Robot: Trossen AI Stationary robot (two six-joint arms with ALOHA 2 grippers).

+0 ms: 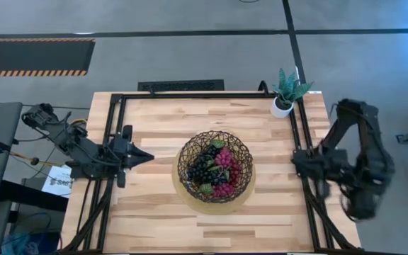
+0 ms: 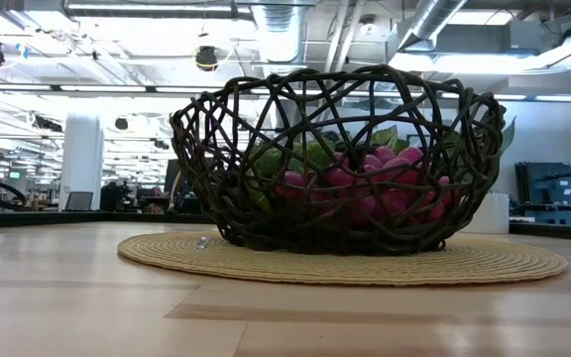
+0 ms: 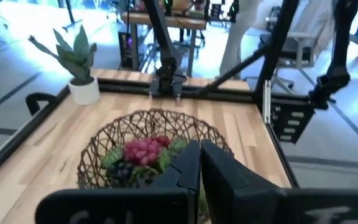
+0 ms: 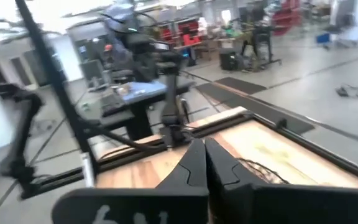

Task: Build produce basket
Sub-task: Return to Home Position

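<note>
The dark woven basket [image 1: 215,166] stands on its tan round base [image 1: 183,190] at the table's middle. It also shows in the low view [image 2: 340,159] and the left wrist view [image 3: 154,146]. Red-magenta grape bunches [image 1: 225,161] and dark purple bunches [image 1: 202,168] with green leaves lie inside it. My left gripper [image 1: 149,156] is shut and empty at the table's left, pointing toward the basket; its fingertips show in its wrist view [image 3: 199,155]. My right gripper [image 1: 296,160] is shut and empty at the table's right edge, as its wrist view shows [image 4: 204,155].
A small white pot with a green plant [image 1: 285,95] stands at the table's far right corner. A black metal frame [image 1: 190,94] runs along the table's far, left and right sides. Bare wood lies in front of the basket toward the near edge.
</note>
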